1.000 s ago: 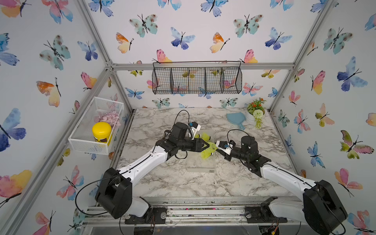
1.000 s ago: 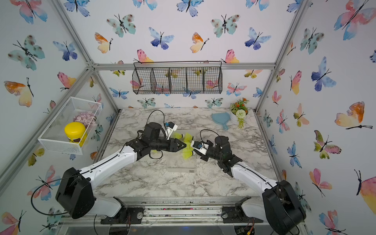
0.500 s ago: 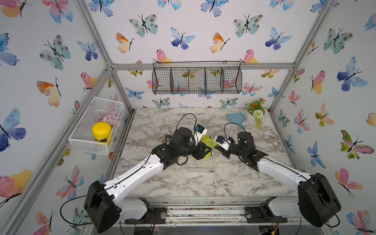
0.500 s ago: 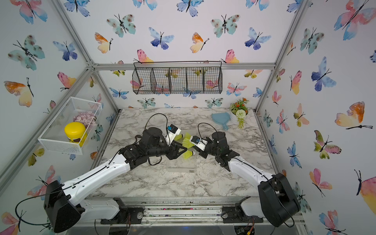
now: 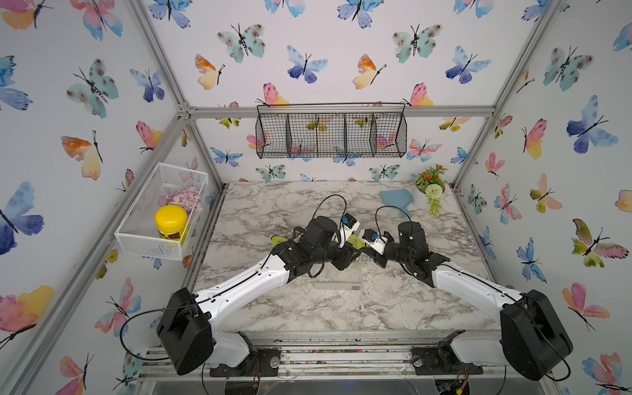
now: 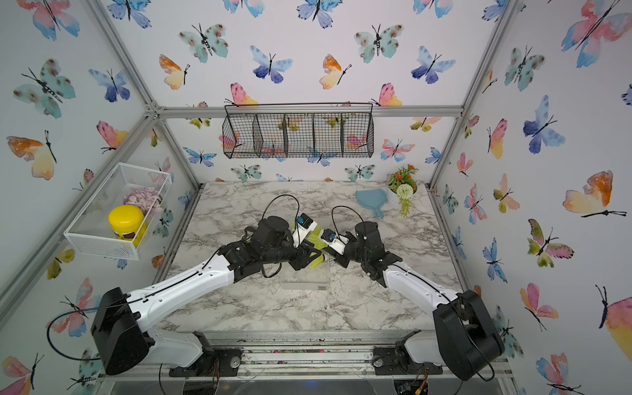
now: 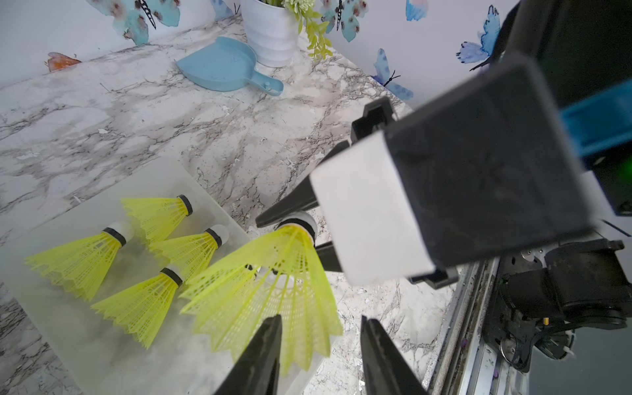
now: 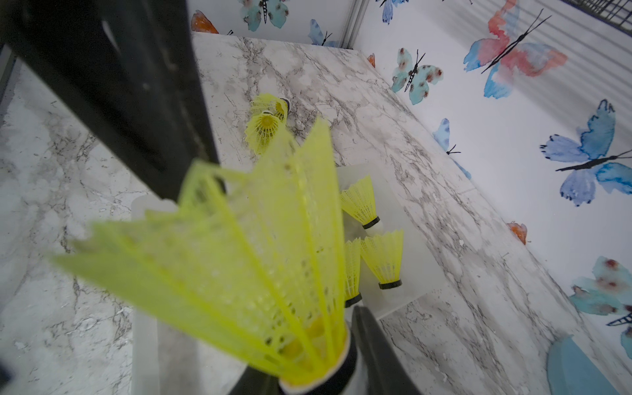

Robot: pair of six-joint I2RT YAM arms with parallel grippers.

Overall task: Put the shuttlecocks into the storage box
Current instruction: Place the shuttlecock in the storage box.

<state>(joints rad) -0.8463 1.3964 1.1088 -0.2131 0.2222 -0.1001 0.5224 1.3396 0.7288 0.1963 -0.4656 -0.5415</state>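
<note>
The storage box (image 7: 85,342) is a frosted shallow tray on the marble, also seen in both top views (image 5: 342,278) (image 6: 304,278). Several neon yellow shuttlecocks (image 7: 78,260) lie flat in it. My right gripper (image 8: 318,372) is shut on the black-banded base of another shuttlecock (image 8: 239,260), holding it over the box's end. In the left wrist view the right gripper (image 7: 301,227) pinches that white tip. My left gripper (image 7: 319,319) is open, its fingers either side of the skirt's rim. Two more shuttlecocks (image 8: 266,126) lie on the table beyond the box.
A blue dustpan (image 5: 395,200) and a white pot of artificial flowers (image 5: 429,191) stand at the back right. A white mesh basket with a yellow jar (image 5: 171,222) hangs on the left wall, a black wire basket (image 5: 330,135) on the back wall. Both wrists crowd together above the box.
Both grippers have shifted only a little with the held shuttlecock, still over the box. The left jaws have narrowed a little. The right grip is unchanged.
</note>
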